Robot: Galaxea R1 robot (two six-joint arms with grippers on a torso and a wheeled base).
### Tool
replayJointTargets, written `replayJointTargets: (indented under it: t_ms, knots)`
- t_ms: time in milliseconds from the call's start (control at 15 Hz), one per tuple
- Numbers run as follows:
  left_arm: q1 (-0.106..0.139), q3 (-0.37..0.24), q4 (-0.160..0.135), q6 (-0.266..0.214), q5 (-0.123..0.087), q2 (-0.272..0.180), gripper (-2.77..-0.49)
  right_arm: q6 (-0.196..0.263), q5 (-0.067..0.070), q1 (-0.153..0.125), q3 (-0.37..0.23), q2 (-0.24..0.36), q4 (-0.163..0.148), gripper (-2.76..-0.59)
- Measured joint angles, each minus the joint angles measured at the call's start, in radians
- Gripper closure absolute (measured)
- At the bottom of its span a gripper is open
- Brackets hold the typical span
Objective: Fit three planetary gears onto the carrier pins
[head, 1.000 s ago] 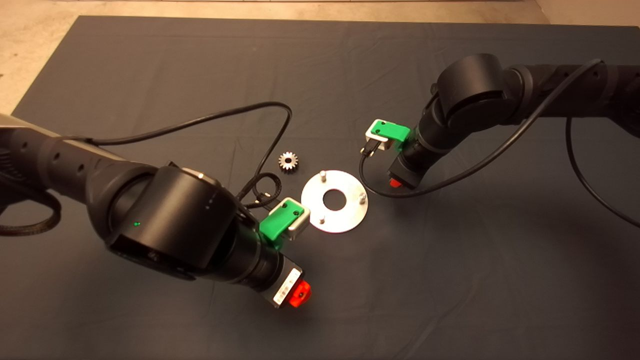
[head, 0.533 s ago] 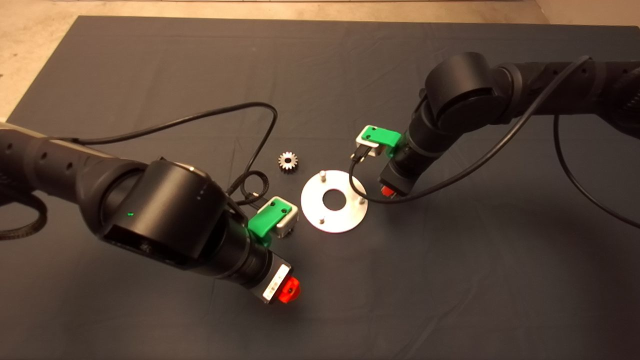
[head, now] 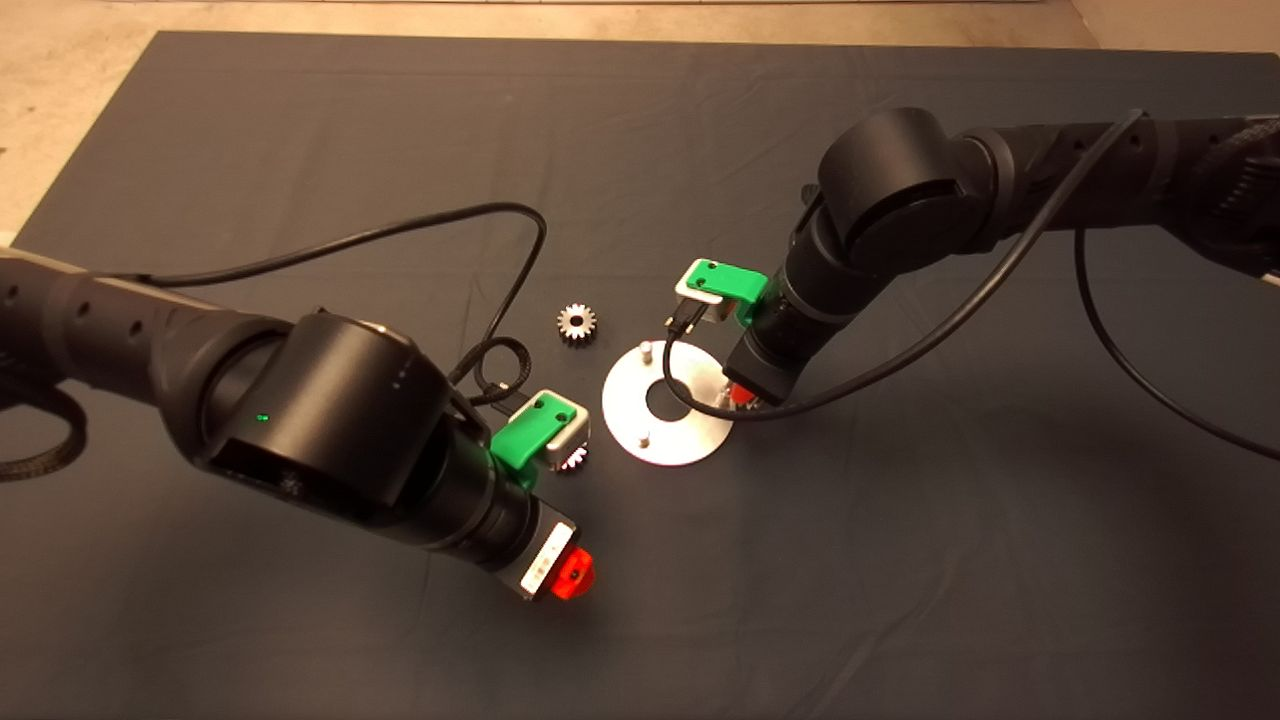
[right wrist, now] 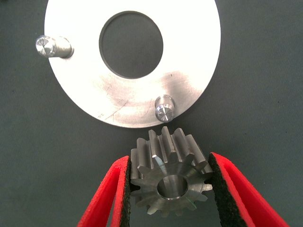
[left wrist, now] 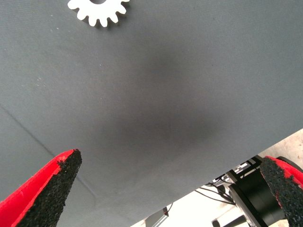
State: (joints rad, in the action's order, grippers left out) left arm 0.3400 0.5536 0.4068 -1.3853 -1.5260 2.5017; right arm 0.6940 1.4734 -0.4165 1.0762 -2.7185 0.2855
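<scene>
Right tool (right wrist: 170, 187): clamped on a gear (right wrist: 169, 176), both pads pressed to its teeth, bore showing (a firm, square grip). In the head view it hung over the disc's right edge.
Held gear: just beside the nearest pin (right wrist: 164, 105), not on it.
Disc (head: 690, 440): flat on the dark mat (head: 900, 560), big centre hole, pins bare; a second pin (right wrist: 53, 46) stood at the far rim.
Left tool (left wrist: 165, 189): fingers (left wrist: 52, 182) spread wide, gripping nothing, low over the mat, below and left of the disc.
Second gear (head: 577, 324): lying flat, up and left of the disc, apart from it.
Third gear (left wrist: 98, 10): flat on the mat ahead of the left tool, partly cut off.
</scene>
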Motion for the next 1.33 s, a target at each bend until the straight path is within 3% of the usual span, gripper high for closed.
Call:
replayJointTargets:
  t_ms: [67, 200, 333, 467, 1133, 1333]
  knots:
    - [0.0, 0.0, 0.0, 0.0, 0.0, 0.0, -2.75, 0.0, -0.007, 0.0, 0.0, 0.0, 0.0, -1.01]
    - [0.0, 0.0, -0.002, 0.0, 0.0, 0.0, -2.75, 0.0, -0.038, 0.0, 0.0, -0.002, -0.001, -1.0]
    - [0.0, 0.0, -0.003, 0.0, 0.0, 0.0, -2.75, -0.001, -0.048, 0.0, 0.005, -0.018, -0.001, -1.0]
    - [0.0, 0.0, -0.003, 0.0, 0.0, 0.0, -2.75, -0.002, -0.068, 0.0, 0.008, -0.027, -0.001, -1.0]
    - [0.0, 0.0, -0.003, 0.0, 0.0, 0.0, -2.75, -0.01, -0.056, 0.001, 0.028, -0.025, -0.002, -1.0]
    - [0.0, 0.0, -0.003, 0.0, 0.0, 0.0, -2.75, -0.013, -0.056, 0.015, 0.028, -0.025, -0.002, -1.0]
